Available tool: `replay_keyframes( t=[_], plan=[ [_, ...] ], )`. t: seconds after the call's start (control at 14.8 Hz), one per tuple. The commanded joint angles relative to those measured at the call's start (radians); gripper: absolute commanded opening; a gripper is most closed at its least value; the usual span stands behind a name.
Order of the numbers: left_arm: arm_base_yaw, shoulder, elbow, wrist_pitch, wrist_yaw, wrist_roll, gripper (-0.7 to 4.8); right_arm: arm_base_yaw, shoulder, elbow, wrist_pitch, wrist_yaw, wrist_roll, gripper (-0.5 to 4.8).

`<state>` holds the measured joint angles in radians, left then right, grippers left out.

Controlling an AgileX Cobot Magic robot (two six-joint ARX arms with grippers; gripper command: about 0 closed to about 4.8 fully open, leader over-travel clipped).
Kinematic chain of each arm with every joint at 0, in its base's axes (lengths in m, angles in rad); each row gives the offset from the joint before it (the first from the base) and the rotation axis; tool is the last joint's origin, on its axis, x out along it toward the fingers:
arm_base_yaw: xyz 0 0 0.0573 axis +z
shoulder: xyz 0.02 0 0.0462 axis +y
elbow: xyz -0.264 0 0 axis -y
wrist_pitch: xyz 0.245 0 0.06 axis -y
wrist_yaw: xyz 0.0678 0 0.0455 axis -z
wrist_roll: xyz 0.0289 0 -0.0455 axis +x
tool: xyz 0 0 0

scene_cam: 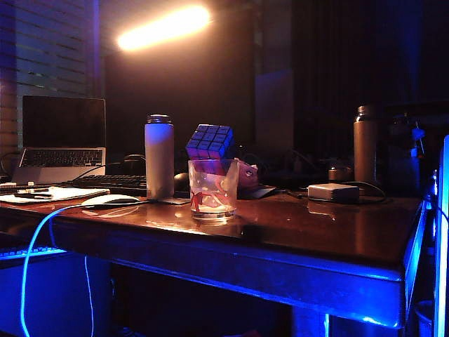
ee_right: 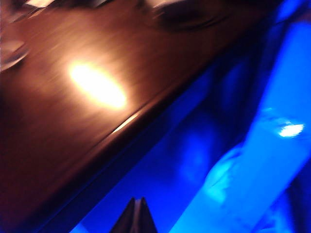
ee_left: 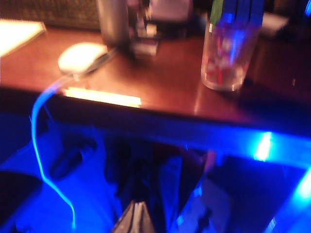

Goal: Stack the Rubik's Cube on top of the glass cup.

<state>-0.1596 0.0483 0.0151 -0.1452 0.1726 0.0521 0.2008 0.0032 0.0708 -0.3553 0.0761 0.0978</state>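
The Rubik's Cube rests tilted on the rim of the glass cup, which stands near the table's front edge. The left wrist view shows the glass cup with the Rubik's Cube on it, blurred. Neither gripper shows in the exterior view. My left gripper hangs above and in front of the table edge, its fingers pressed together with nothing between them. Further right along the edge, my right gripper also sits above it, shut and holding nothing.
A tall white bottle stands just left of the cup, with a white mouse, keyboard and laptop further left. A grey box with a cable and a brown bottle stand to the right.
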Motion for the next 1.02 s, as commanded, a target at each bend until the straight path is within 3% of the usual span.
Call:
replay_keyframes(
  t=[0.07, 0.34, 1.02],
  plan=[
    [0.076, -0.05, -0.009, -0.012, 0.007, 0.0, -0.02, -0.035, -0.001, -0.052, 0.162, 0.0, 0.004, -0.05],
    [0.195, -0.048, -0.009, -0.015, 0.006, 0.0, -0.02, -0.035, -0.001, -0.064, 0.196, 0.0, 0.004, -0.05],
    [0.195, -0.048, -0.009, -0.017, 0.003, 0.0, -0.02, -0.035, -0.001, -0.064, 0.196, 0.0, 0.004, -0.05]
  ],
)
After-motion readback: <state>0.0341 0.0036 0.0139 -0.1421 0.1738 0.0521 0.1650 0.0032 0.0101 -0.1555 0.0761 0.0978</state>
